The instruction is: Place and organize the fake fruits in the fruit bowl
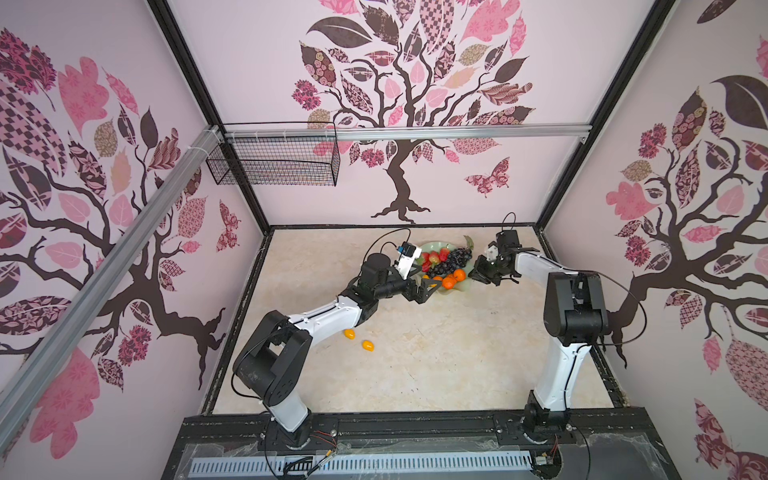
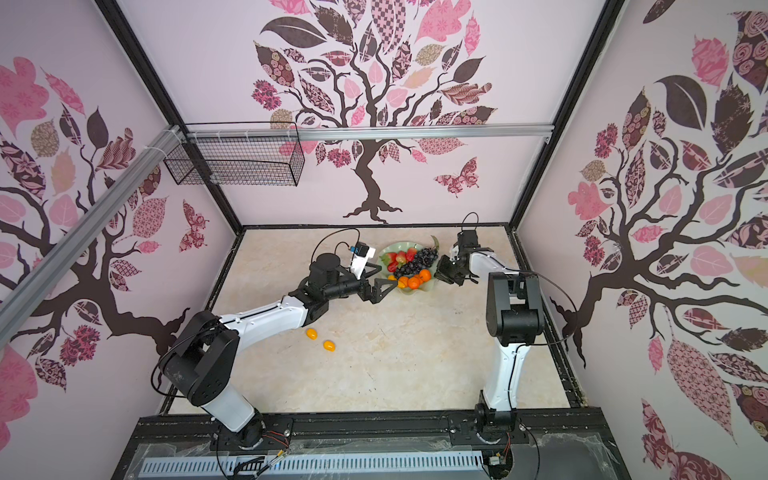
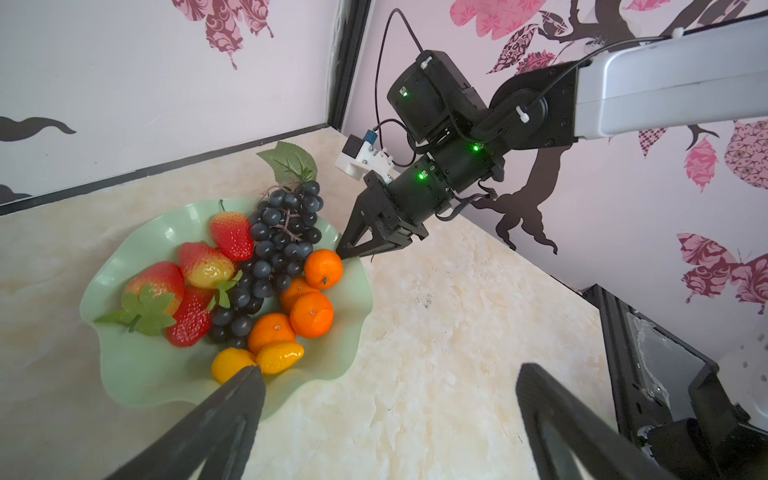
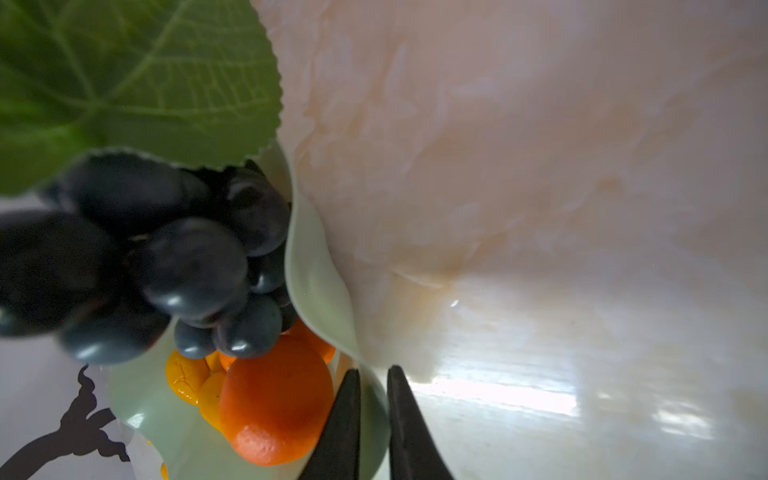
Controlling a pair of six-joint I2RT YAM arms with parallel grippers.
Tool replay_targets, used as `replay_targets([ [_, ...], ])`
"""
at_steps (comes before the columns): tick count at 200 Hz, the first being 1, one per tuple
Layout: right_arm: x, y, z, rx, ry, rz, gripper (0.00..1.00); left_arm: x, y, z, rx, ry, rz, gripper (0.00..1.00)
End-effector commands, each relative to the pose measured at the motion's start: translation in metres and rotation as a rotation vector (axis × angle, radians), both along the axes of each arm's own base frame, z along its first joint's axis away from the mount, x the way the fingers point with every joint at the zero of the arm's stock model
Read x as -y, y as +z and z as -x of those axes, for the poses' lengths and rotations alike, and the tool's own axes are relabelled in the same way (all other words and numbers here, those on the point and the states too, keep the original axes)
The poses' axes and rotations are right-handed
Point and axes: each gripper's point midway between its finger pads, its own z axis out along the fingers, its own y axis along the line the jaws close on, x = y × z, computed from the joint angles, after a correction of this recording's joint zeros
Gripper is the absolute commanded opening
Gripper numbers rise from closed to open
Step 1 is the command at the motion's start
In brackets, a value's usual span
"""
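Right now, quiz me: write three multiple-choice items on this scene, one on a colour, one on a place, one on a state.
1. The fruit bowl is: A black; B red; C pale green.
2. The two loose kumquats lie: A in the wire basket; B on the table; C in the fruit bowl.
3. The left jaws stand: A open; B shut on a strawberry; C shut on a tangerine.

C: its wavy rim shows pale green.
B: both rest on the bare table, apart from the bowl.
A: they stand wide apart in the left wrist view, with nothing between them.
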Motion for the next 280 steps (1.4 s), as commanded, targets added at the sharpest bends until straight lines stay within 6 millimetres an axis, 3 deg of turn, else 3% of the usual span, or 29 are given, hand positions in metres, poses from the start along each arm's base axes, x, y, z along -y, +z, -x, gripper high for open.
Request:
replay_targets([
  [1,-0.023,0.007,0.021,-0.020,0.069,0.017,0.16,-0.005,0.025,-0.010,0.037,0.018,0.036,0.99],
  [49,-0.062,0.020,0.046,-0.007,0.167,0.024,0.16,-0.018,0.027,-0.018,0.047,0.049,0.032,0.99],
  [92,-0.081,0.030,0.062,0.006,0.212,0.014,0.17,-0.018,0.025,-0.018,0.044,0.048,0.029,0.99],
  [146,-0.061,0.051,0.057,0.069,0.150,0.120,0.31,-0.028,0.034,-0.012,0.097,0.034,-0.021,0.99],
  [166,-0.053,0.070,0.055,0.125,0.129,0.159,0.36,-0.034,0.041,0.001,0.149,-0.038,-0.076,0.99],
  [183,-0.059,0.090,0.059,0.173,0.158,0.134,0.37,-0.041,0.049,0.024,0.214,-0.164,-0.111,0.99],
  [214,-0.095,0.117,0.081,0.249,0.264,0.135,0.38,-0.066,0.061,0.066,0.308,-0.388,-0.135,0.99],
  [227,-0.115,0.122,0.094,0.270,0.319,0.142,0.39,-0.079,0.065,0.074,0.316,-0.431,-0.129,0.99],
  [246,-0.152,0.122,0.116,0.283,0.429,0.127,0.44,-0.102,0.072,0.074,0.331,-0.446,-0.128,0.99],
  [280,-0.228,0.108,0.164,0.270,0.638,0.186,0.45,-0.149,0.067,0.089,0.381,-0.475,-0.196,0.99],
])
